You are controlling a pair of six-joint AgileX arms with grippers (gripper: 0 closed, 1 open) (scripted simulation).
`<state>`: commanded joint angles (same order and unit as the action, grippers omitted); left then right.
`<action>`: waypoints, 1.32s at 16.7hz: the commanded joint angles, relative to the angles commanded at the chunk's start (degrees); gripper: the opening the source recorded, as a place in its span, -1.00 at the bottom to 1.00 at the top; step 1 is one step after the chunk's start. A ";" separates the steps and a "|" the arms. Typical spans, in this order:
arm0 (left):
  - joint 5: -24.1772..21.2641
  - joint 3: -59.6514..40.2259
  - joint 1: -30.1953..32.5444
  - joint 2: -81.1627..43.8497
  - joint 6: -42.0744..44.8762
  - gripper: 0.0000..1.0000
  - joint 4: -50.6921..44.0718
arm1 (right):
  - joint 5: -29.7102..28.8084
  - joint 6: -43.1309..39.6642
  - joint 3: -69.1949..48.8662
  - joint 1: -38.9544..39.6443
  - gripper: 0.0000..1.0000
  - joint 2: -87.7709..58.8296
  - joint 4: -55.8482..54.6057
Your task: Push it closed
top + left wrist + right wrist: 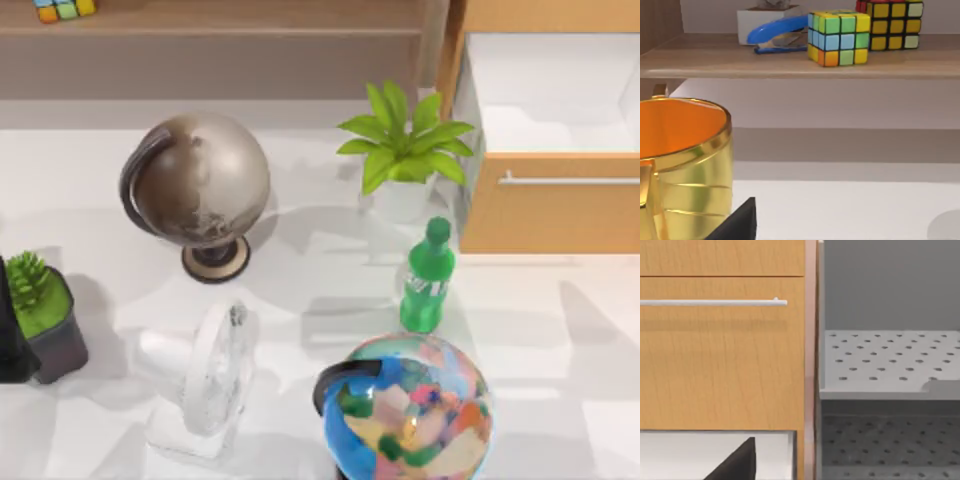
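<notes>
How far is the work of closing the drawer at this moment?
Done: nothing. The drawer stands pulled out, its white interior open to the top view. In hand: the right wrist view faces the drawer front and silver handle, not touching. Left: reach the front and push it in.

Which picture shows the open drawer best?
The top view: the drawer is pulled out, showing its white inside and silver handle. The right wrist view shows its wooden front and handle close up. The left wrist view faces the shelf.

Black angular gripper finger point(737, 462); matte
</notes>
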<state>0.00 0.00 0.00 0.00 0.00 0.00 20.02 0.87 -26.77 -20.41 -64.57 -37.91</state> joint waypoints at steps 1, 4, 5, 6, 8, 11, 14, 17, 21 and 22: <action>0.00 0.00 0.00 0.00 0.00 1.00 0.00 | 0.00 0.00 0.00 0.00 1.00 0.00 0.00; 0.00 0.00 0.00 0.00 0.00 1.00 0.00 | -1.67 -3.43 1.53 1.35 1.00 -1.28 -2.31; 0.00 0.00 0.00 0.00 0.00 1.00 0.00 | -2.69 -5.63 2.49 2.29 1.00 -2.18 -3.77; 0.00 0.00 0.00 0.00 0.00 1.00 0.00 | -3.88 -8.26 3.62 3.46 1.00 -3.32 -5.53; 0.00 0.00 0.00 0.00 0.00 1.00 0.00 | -6.70 -14.69 6.21 6.43 1.00 -6.24 -9.82; 0.00 0.00 0.00 0.00 0.00 1.00 0.00 | -11.80 -26.51 10.25 12.07 1.00 -12.07 -17.82; 0.00 0.00 0.00 0.00 0.00 1.00 0.00 | -17.73 -39.93 13.42 18.44 1.00 -19.20 -27.07; 0.00 0.00 0.00 0.00 0.00 1.00 0.00 | -24.09 -53.74 15.16 24.82 1.00 -26.97 -36.81; 0.00 0.00 0.00 0.00 0.00 1.00 0.00 | -32.27 -70.83 15.71 32.37 1.00 -37.01 -48.99; 0.00 0.00 0.00 0.00 0.00 1.00 0.00 | -34.10 -74.58 15.62 33.97 1.00 -39.26 -51.68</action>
<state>0.00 0.00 0.00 0.00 0.00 0.00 -14.08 -73.72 -11.15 13.55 -103.83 -89.59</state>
